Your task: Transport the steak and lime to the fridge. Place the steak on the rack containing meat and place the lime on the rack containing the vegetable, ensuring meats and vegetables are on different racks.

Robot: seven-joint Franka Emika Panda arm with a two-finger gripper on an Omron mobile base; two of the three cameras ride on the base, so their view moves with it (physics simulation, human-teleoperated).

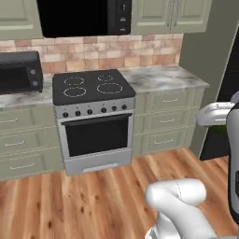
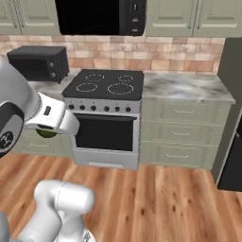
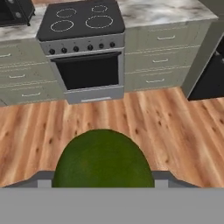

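Left base view: set behind the arm, looking forward and down at the stove [image 1: 93, 88], the marble counter [image 1: 163, 77] and the wood floor [image 1: 93, 196] from some way off. Right base view: same stretch of kitchen, seen from the other side, with the stove [image 2: 106, 85] left of centre and the toaster oven [image 2: 38, 62] further left (also at the left edge of the left base view [image 1: 18, 71]). Hand view: higher and tilted down, facing the stove [image 3: 78, 22] and drawers [image 3: 159, 57], with the lime [image 3: 103, 159] very close at the bottom.
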